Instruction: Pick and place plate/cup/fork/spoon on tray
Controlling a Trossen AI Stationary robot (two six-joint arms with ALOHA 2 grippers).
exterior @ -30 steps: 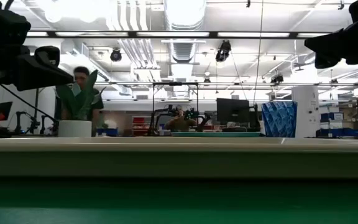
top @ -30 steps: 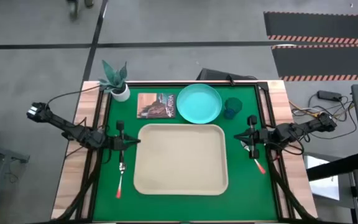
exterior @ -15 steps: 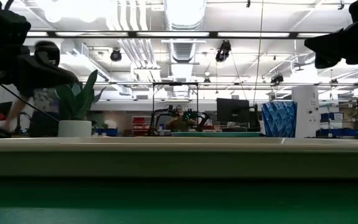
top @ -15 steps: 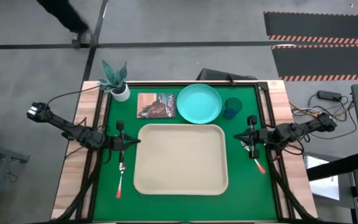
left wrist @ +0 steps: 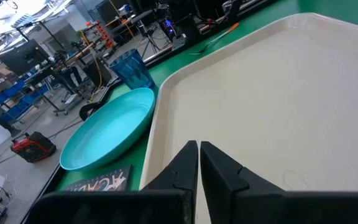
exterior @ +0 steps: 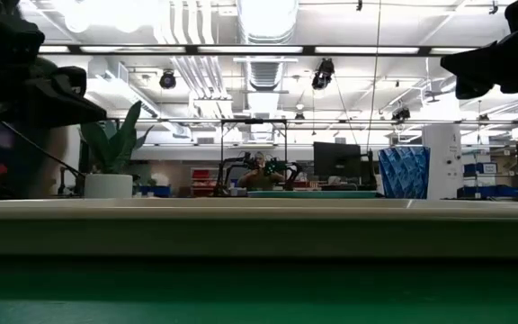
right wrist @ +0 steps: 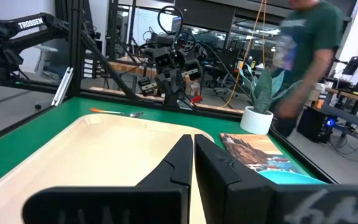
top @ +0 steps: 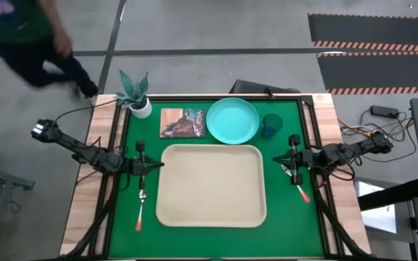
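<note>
The beige tray (top: 211, 185) lies in the middle of the green table. The turquoise plate (top: 232, 120) and the dark blue cup (top: 271, 125) stand beyond its far edge, toward the right. One red-handled utensil (top: 141, 209) lies left of the tray and another (top: 300, 190) lies right of it, partly under my right arm; I cannot tell which is the fork and which the spoon. My left gripper (top: 160, 164) is shut and empty at the tray's left edge. My right gripper (top: 276, 159) is shut and empty just off the tray's right edge. Both point at the tray.
A brown picture card (top: 183, 122) lies left of the plate. A white pot with a green plant (top: 136, 98) stands at the far left corner. A person (top: 27, 43) is on the floor beyond that corner and also shows in the right wrist view (right wrist: 303, 56).
Both arms and everything on the table have kept still. A person has walked across the floor beyond the table's far left corner.
</note>
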